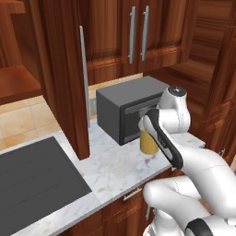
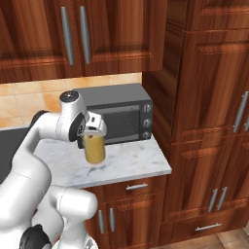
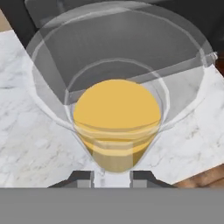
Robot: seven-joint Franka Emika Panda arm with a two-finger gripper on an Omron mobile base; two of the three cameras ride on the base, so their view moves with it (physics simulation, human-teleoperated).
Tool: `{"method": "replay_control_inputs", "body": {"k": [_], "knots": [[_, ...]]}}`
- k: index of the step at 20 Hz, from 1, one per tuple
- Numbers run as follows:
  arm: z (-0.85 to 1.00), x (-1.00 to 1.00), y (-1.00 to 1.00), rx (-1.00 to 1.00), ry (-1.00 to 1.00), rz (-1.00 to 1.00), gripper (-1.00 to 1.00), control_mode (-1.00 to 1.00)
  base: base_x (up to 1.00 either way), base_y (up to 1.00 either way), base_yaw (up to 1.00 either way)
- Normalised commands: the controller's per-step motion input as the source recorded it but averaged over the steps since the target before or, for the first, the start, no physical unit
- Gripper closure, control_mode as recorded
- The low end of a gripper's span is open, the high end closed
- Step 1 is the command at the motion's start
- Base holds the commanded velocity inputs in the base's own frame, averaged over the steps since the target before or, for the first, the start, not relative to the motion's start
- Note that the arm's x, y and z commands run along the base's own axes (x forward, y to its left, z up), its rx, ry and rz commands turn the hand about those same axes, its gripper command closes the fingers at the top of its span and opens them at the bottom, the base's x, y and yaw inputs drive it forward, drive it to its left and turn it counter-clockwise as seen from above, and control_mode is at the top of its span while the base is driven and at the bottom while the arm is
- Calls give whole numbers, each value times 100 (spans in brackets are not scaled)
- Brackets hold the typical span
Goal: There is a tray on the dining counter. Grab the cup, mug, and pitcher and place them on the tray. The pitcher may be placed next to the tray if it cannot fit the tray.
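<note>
hand view: clear glass pitcher point(image 3: 117, 118) of orange-yellow liquid, wide-rimmed, its near wall pinched by fingers point(image 3: 82, 176).

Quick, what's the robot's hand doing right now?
Gripper: jaws shut on the pitcher, at its near rim.

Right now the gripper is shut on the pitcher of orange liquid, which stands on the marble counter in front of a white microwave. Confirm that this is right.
Not quite: the microwave is dark grey, not white, as the right base view shows. The rest holds: the gripper is shut on the pitcher of orange liquid, on the marble counter in front of the microwave.
</note>
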Motion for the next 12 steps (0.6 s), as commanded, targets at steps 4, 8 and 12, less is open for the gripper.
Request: {"method": "replay_control_inputs", "body": {"k": [4,8,12], "knots": [[46,-43,0,0,-13,2,100,-100,0,0,0],[56,-27,0,0,-4,1,100,-100,0,0,0],[59,-10,0,0,0,1,100,-100,0,0,0]]}}
